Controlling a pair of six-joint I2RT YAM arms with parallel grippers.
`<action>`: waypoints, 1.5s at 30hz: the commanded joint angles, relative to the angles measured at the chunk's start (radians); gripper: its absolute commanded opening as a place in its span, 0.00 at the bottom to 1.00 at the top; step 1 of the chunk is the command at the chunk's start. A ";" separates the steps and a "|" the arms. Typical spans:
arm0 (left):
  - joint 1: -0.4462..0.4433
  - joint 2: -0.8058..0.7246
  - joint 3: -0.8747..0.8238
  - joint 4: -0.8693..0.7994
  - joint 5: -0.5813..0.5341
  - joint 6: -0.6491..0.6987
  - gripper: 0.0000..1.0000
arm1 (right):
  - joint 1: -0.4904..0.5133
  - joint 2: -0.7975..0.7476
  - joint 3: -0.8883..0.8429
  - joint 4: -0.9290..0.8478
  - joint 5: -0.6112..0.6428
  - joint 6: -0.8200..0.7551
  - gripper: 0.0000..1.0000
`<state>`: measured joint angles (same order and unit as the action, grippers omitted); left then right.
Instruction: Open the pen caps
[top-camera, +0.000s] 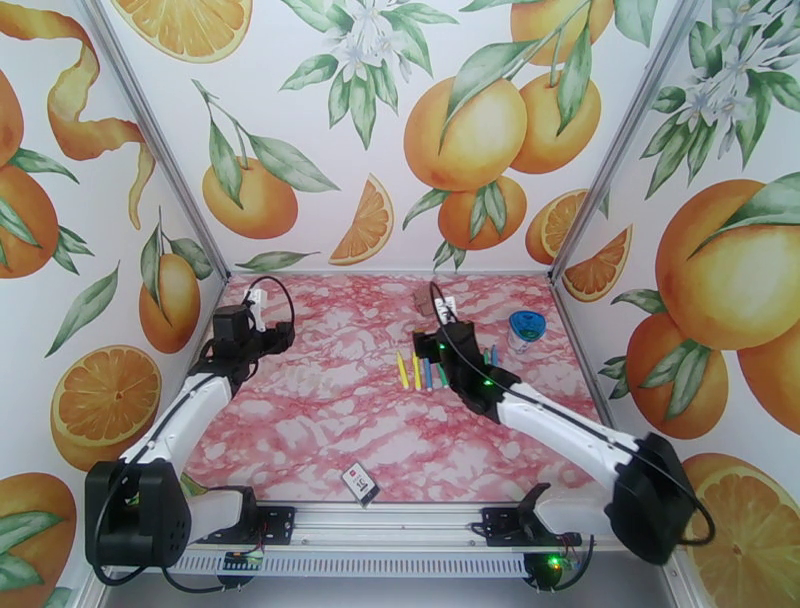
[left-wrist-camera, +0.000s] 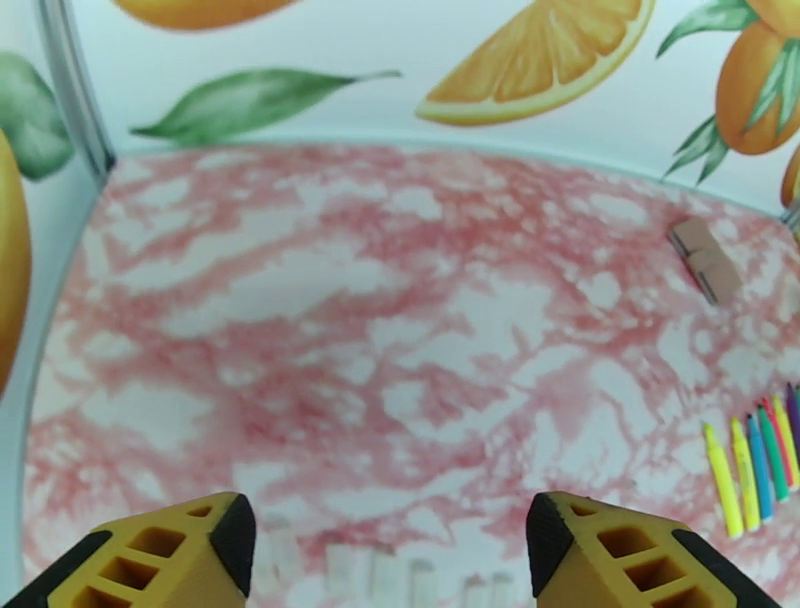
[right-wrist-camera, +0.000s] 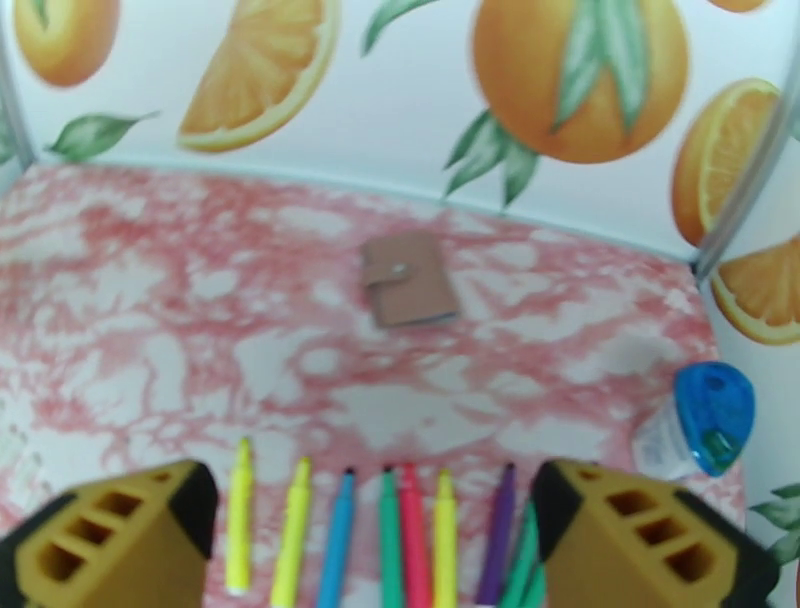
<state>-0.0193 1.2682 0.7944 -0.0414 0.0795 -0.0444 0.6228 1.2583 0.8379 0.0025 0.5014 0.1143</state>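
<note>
The markers (right-wrist-camera: 390, 525) lie side by side in a row on the pink-marbled table (top-camera: 330, 420), right of its middle and pointing near to far. In the right wrist view their colours run, left to right: two yellow, a blue, a green, a red-pink, another yellow, a purple, and a green one half hidden at the right. The pen caps (right-wrist-camera: 243, 458) would be at the ends of these markers. The far ends look narrow and coloured like the barrels, but the blur does not let me tell whether a cap sits there, and some of the near ends are cut off by the frame edge

The right fingers (right-wrist-camera: 190, 500) stand wide open with nothing between them, low over the near part of the row, most of the markers showing in the gap. From above, the right arm (top-camera: 560, 425) reaches in from the near right and covers part of the row: yellow, blue and green markers show to its left and a blue one to its right

The left fingers (left-wrist-camera: 232, 528) are also spread wide and grip nothing, over bare table on the left side, well apart from the markers, which show at the right edge of the left wrist view

A brown snap wallet (right-wrist-camera: 408, 280) lies flat beyond the row towards the far wall. A clear container with a blue lid (right-wrist-camera: 705, 418) lies to the right of the row, near the right wall. A small black-and-white card (top-camera: 361, 483) rests at the near edge of the table, between the two arm bases
</note>
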 joint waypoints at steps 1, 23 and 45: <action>-0.011 -0.021 -0.077 0.203 -0.031 0.054 0.80 | -0.051 -0.053 -0.062 0.018 0.029 -0.051 0.97; -0.011 0.208 -0.333 0.796 -0.047 0.191 0.95 | -0.447 -0.089 -0.475 0.538 -0.037 -0.040 1.00; 0.021 0.377 -0.353 0.965 0.000 0.161 1.00 | -0.522 0.302 -0.473 0.964 -0.269 -0.041 1.00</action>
<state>-0.0082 1.6363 0.4465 0.8715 0.0463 0.1326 0.1192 1.5600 0.3450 0.9619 0.2916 0.0475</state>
